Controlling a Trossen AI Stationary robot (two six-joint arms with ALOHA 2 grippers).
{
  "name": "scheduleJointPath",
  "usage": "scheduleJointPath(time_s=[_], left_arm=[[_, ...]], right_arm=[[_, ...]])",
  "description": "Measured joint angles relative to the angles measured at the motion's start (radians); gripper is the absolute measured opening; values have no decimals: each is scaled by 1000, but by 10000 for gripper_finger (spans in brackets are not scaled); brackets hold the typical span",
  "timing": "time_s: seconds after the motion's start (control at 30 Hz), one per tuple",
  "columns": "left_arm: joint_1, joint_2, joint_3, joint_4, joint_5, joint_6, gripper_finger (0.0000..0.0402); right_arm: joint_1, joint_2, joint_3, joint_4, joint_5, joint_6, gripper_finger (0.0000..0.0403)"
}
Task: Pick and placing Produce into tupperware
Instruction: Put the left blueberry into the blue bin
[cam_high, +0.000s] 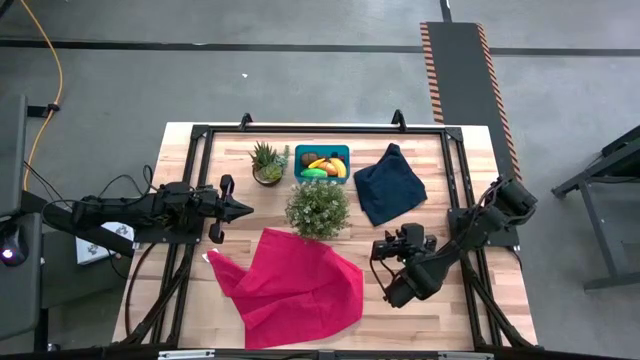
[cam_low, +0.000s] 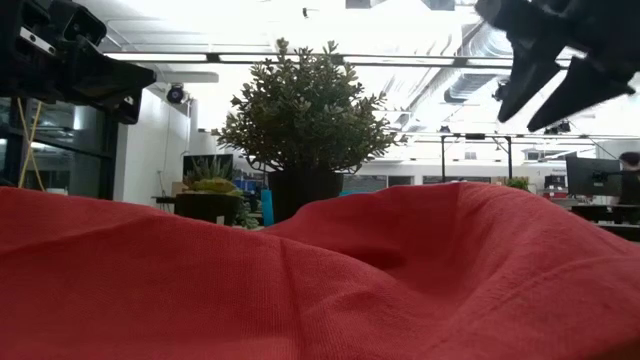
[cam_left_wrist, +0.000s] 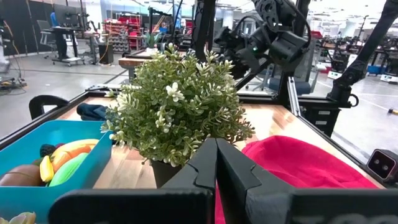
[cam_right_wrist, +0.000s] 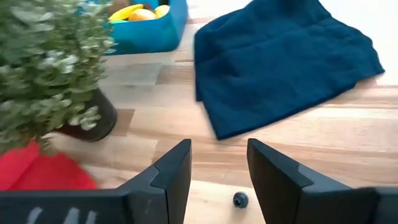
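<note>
I hold my right hand (cam_right_wrist: 217, 180), fingers apart, over a tiny dark bit (cam_right_wrist: 240, 199) on the worktop (cam_right_wrist: 323, 134); the tupperware (cam_right_wrist: 152, 31) waits beyond (left hand (cam_high: 238, 208) pinched together, parked).

A grey concrete floor (cam_high: 300, 80) is spreading around the pale wooden-slat counter (cam_high: 230, 140), with a dark seam running across it. A black rubber mat edged in orange-and-black stripes (cam_high: 458, 70) is lying on it beyond the counter, and a yellow cable (cam_high: 50, 60) is trailing along one side. In the low view, a white ceiling with bright strip lighting (cam_low: 420, 30) is glowing overhead. Distant workbenches and red tool racks (cam_left_wrist: 118, 31) are standing in the open hall.
</note>
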Motion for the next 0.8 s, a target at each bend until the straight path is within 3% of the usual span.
scheduleJointPath(time_s=[0.37, 0.6, 0.8], left_arm=[[0, 0, 0, 0, 0, 0, 1], [0, 0, 0, 0, 0, 0, 1], [0, 0, 0, 0, 0, 0, 1]], right_arm=[[104, 0, 105, -25, 73, -224, 146], [224, 0, 108, -44, 91, -224, 146], [372, 0, 107, -58, 169, -292, 146]])
